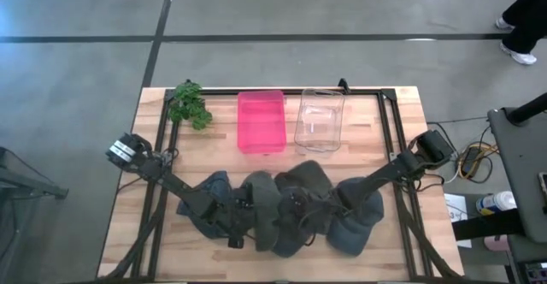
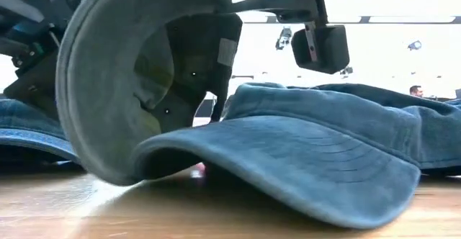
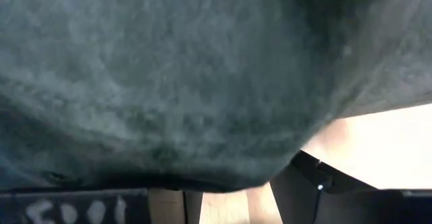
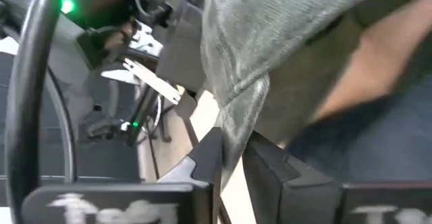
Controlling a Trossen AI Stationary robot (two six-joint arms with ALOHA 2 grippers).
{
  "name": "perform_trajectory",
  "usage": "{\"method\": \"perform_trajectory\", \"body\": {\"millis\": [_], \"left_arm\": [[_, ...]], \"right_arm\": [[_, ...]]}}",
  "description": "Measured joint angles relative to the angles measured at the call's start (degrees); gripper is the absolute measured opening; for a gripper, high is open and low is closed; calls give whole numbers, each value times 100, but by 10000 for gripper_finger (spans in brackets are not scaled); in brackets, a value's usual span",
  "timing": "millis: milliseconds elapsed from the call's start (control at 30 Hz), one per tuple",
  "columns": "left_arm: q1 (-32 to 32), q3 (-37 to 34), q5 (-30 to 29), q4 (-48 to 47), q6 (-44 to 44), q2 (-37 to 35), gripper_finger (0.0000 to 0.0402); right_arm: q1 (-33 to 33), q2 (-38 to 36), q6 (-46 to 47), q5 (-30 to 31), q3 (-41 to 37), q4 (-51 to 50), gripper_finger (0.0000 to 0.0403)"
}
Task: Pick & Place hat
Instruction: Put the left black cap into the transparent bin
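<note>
From above, dark blue-grey hats point(image 1: 282, 211) lie heaped on the tabletop point(image 1: 128, 198) before both arms, burying the left claw point(image 1: 244, 224), whose spread I cannot tell. Low down, one hat point(image 2: 137, 73) stands tilted on its brim. The right claw point(image 4: 233, 177) is narrow, pinching a hat's edge point(image 4: 236, 109).

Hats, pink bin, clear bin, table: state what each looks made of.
Hats: soft blue-grey woven cloth, likely washed cotton; matte, with stitched rows on the brim. Pink bin: translucent glossy plastic, probably. Clear bin: see-through plastic, with the table showing through it. Table: pale wood planks with visible grain.
</note>
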Motion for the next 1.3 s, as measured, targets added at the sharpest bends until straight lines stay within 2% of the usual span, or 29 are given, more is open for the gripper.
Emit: {"method": "perform_trajectory", "body": {"millis": [300, 400, 533, 633, 800, 900, 1100, 1200, 1300], "left_arm": [[0, 13, -154, 103, -163, -109, 142], [0, 13, -311, 74, -165, -248, 142], [-1, 52, -555, -285, -174, -578, 142], [-19, 122, -672, -837, -253, -940, 142], [-103, 329, -908, -2059, -809, -1748, 142], [-231, 454, -1170, -2604, -1152, -2331, 142], [-450, 780, -1604, -3015, -1182, -3530, 142], [-345, 898, -1811, -2921, -850, -3878, 142], [-133, 933, -1654, -2791, -608, -3954, 142]], "right_arm": [[-8, 11, -146, -85, 7, 57, 110], [-5, 11, -443, -223, 33, 57, 92], [-4, 11, -1159, -583, 207, 6, 28], [-4, 11, -1741, -704, 461, -440, 16], [-43, -52, -2480, -778, 1112, -1736, 12], [-32, -119, -2903, -532, 1714, -3283, 11], [204, -53, -4207, 763, 2929, -6961, 12], [364, 15, -5381, 1554, 3254, -7851, 12], [454, 137, -6416, 1960, 3499, -8413, 12]]}}
